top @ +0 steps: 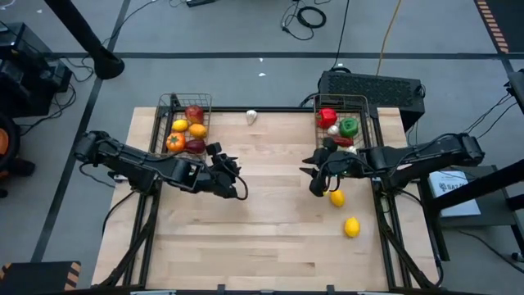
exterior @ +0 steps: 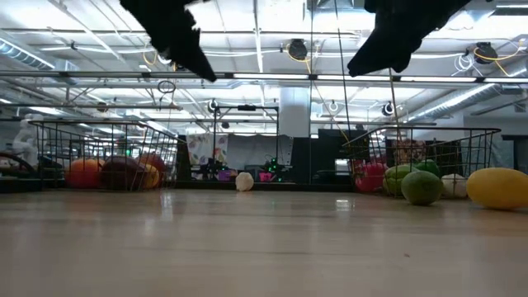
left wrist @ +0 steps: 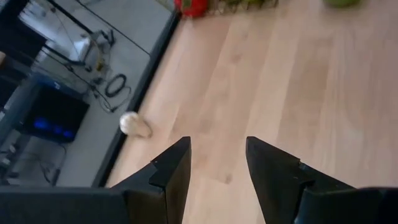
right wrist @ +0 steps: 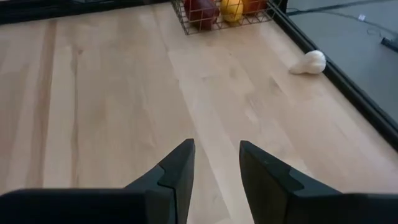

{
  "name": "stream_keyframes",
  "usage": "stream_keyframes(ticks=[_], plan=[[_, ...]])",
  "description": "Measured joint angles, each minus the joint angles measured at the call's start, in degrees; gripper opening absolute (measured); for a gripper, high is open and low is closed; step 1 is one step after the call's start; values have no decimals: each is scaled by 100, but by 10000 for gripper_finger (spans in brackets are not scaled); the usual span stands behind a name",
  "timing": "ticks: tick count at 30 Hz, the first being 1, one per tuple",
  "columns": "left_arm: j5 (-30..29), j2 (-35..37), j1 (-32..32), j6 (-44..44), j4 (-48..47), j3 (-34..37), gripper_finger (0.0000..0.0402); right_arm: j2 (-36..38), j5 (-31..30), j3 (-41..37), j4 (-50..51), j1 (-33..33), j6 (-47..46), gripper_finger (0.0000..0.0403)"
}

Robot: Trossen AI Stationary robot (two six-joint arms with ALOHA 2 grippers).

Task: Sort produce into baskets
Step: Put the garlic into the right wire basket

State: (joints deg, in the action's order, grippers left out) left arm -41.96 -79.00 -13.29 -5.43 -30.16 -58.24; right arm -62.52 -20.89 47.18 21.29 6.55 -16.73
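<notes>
Counter point(top: 270, 238): I see a pale wood counter carrying both baskets and the loose produce; I take the garlic as my landmark.
Garlic point(top: 252, 116): white, lies alone at the counter's far edge, between the two baskets and touching neither. It also shows ahead of my left hand's fingers in the left wrist view point(left wrist: 135, 124).
Left basket point(top: 169, 105): dark wire mesh, left of the garlic. I count a red apple point(top: 194, 113), two yellow-orange pieces, a tomato point(top: 174, 142) and a dark red piece in it.
Right basket point(top: 365, 104): same mesh, right of the garlic. It holds a red pepper point(top: 327, 117), a green pepper point(top: 349, 127) and a white piece.
Loose lemons: one point(top: 336, 197) lies on the counter nearer me than the garlic and to its right, just beside my right hand; the second point(top: 351, 227) lies nearer still, apart from the first.
Left hand point(top: 230, 176): hovers over bare counter, nearer me than the garlic and slightly left of it. Fingers point(left wrist: 171, 171) stand apart, nothing between them.
Right hand point(top: 315, 178): hovers over a green fruit on the counter in front of the right basket, right of the garlic. Fingers point(right wrist: 177, 168) stand apart, nothing between them.
</notes>
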Motion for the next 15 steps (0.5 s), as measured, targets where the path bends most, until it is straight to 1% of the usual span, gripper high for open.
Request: stream_keyframes(ticks=[6, 12, 15], plan=[[450, 2, 210, -267, 86, 183, 161, 4, 1, 0, 9, 0, 324, 119], [872, 2, 298, -317, 952, 498, 161, 7, 1, 0, -4, 0, 451, 118], [904, -74, 316, -324, 1199, 527, 161, 7, 1, 0, -6, -7, 476, 118]])
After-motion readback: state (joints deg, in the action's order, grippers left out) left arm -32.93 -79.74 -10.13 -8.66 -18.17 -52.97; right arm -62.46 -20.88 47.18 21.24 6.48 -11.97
